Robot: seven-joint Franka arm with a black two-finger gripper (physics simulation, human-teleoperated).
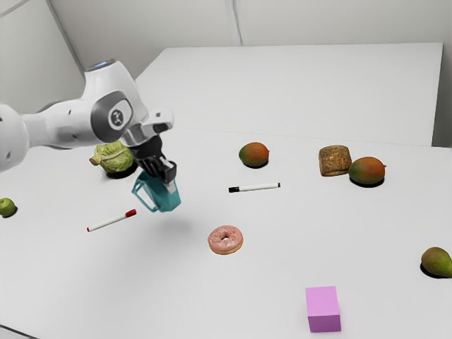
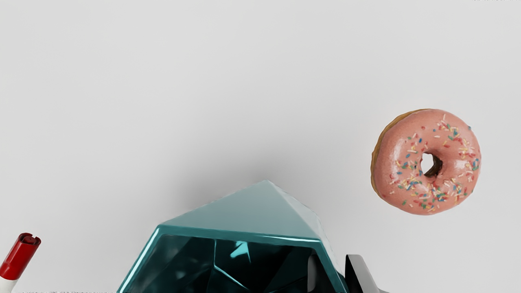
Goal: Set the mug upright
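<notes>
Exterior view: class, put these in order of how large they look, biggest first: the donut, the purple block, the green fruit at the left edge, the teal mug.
1. Purple block and teal mug: too alike to rank
2. Donut
3. Green fruit

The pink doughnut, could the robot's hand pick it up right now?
Probably not: the gripper is shut on the teal mug. Were that put down, the way to the doughnut looks free.

Pink donut point(image 1: 225, 247) between red-capped marker point(image 1: 111, 221) and purple cube point(image 1: 323, 309); bread point(image 1: 334, 161) just beside mango point(image 1: 367, 171).
</notes>
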